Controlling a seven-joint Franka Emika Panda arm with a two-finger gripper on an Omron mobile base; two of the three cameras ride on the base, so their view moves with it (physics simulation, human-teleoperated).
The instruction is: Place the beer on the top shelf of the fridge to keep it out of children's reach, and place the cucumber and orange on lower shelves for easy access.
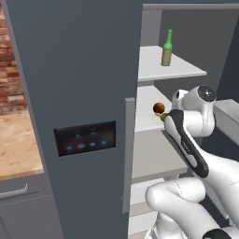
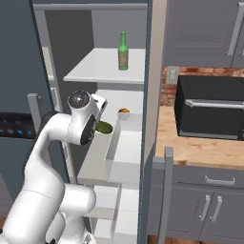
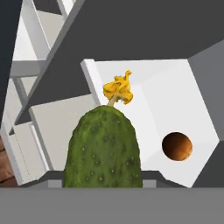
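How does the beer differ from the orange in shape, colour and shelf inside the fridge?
The beer is a slim green bottle standing upright; the orange is a small round orange-brown fruit. The beer stands on the top shelf; the orange lies one shelf lower. The beer has a label; the orange is plain. Both rest free on pale grey shelves.

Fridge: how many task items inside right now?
3. Beer stands on the top shelf. Orange sits on the shelf below. Cucumber is in the pincer, over that lower shelf. Others may be hidden.
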